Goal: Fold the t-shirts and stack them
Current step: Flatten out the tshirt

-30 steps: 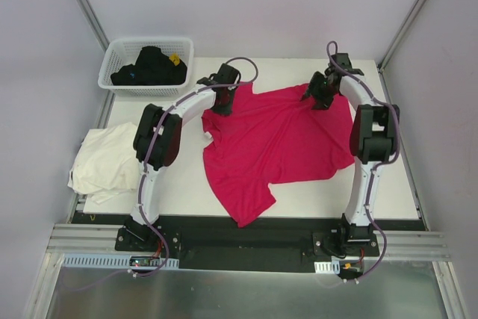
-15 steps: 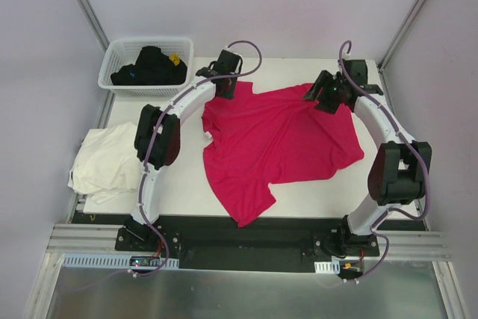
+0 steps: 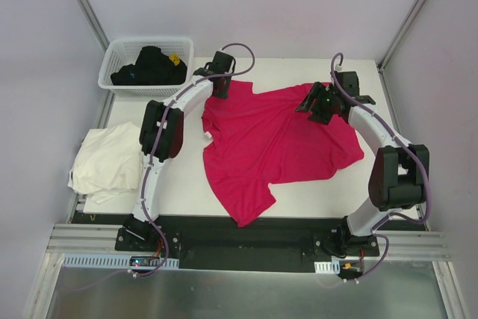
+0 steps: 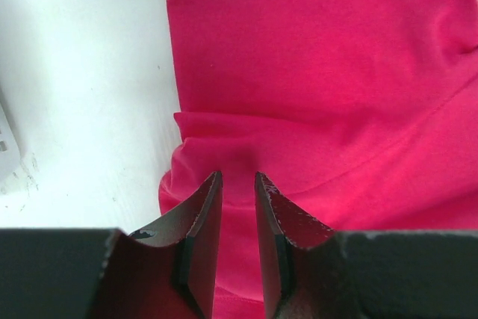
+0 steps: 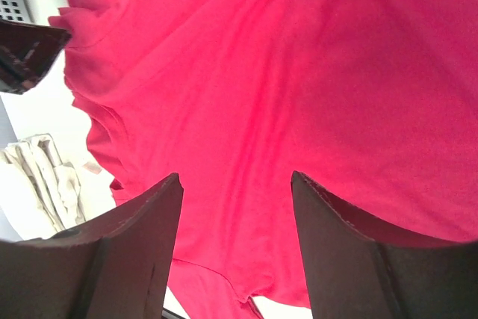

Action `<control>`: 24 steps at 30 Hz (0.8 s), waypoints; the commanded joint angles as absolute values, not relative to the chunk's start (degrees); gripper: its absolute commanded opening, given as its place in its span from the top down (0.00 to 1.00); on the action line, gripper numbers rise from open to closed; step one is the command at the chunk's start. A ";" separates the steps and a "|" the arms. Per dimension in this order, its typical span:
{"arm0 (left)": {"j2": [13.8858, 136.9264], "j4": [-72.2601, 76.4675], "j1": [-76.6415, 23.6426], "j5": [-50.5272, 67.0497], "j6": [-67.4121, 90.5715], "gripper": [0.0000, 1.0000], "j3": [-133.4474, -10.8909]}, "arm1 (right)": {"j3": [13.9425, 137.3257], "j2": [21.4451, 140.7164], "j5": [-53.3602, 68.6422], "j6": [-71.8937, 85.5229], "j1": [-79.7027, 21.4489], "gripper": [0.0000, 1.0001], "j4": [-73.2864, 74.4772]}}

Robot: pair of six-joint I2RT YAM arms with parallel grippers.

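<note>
The magenta-red t-shirt (image 3: 276, 140) lies spread and rumpled across the middle of the worktop (image 3: 187, 184), one sleeve reaching toward the near edge. The cream-white t-shirt (image 3: 104, 158) sits crumpled at the left edge, partly hanging over it, well apart from the red one. The left claw (image 4: 237, 175) is over the red shirt's far-left part, its fingers a narrow gap apart with red cloth showing between them; I cannot tell whether it pinches the cloth. The right claw (image 5: 235, 175) stands released, fingers wide, over the shirt's far-right part. A white basket (image 3: 112, 54) holding black cloth (image 3: 149, 65) occupies the far-left corner.
</note>
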State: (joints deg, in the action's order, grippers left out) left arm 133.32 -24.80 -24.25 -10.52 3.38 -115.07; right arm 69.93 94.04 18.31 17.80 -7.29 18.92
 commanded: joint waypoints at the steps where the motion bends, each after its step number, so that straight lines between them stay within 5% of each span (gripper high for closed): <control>1: 134.73 -25.05 -23.47 -8.35 2.99 0.76 -117.25 | 71.19 89.74 18.37 18.28 -7.91 0.37 16.70; 24: 140.89 -25.22 -19.43 -2.90 4.83 0.70 -126.56 | 69.35 79.99 16.70 16.00 -8.00 0.37 24.78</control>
